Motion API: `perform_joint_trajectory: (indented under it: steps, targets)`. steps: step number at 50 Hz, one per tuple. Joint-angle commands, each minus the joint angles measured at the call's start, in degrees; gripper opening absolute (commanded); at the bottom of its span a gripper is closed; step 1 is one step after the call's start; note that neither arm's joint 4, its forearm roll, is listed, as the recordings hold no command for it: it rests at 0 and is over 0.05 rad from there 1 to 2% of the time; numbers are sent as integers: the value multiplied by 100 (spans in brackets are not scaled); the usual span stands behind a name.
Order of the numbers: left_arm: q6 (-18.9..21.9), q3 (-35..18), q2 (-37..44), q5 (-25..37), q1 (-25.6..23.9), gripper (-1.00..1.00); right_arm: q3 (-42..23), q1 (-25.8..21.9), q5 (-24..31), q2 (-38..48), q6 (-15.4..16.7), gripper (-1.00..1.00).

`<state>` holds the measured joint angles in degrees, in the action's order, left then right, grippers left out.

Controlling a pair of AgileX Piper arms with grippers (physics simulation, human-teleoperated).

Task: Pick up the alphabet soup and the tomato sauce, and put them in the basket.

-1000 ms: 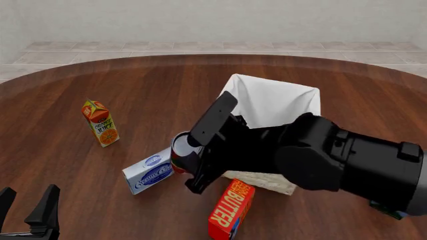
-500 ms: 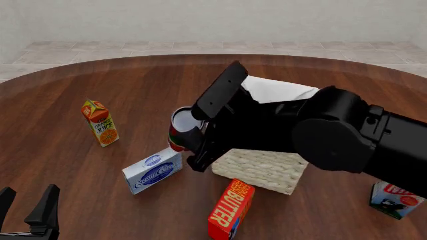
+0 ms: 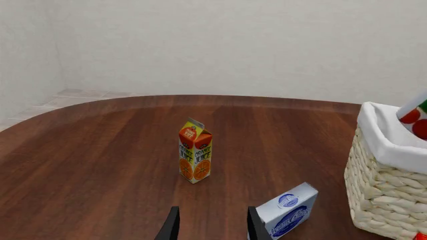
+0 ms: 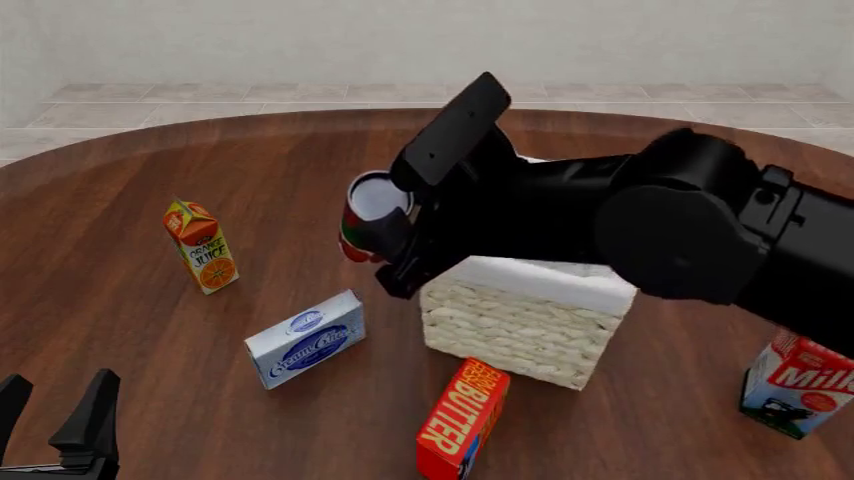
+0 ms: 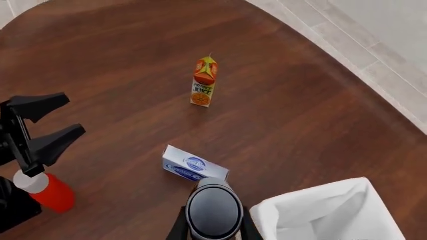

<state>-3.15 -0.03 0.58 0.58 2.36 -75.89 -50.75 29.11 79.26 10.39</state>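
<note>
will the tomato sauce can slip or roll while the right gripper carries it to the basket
Probably stiff: the tomato sauce is a tin can, so it shouldn't crush. The right gripper pinches its curved sides, so it could twist or slip. If it is dropped on the table short of the basket, it would likely roll.

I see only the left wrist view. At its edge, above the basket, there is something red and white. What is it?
Observer: It is the tomato sauce, held in the right gripper.
Operator: Is it over the opening?
Observer: Not yet. In the right wrist view it hangs beside the white liner of the basket, not over the opening.
Operator: Do you see the alphabet soup?
Observer: Yes, the right wrist view shows it.
</note>
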Motion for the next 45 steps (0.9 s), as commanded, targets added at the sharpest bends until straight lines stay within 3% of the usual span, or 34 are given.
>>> perform_joint_trajectory:
  steps: [1, 45]
  targets:
    - [0, 0, 0, 0, 0, 100, -125, 182, 30, -43, -70, -100]
    - [0, 0, 0, 0, 0, 100, -205, 1092, 50, -161, -5, -100]
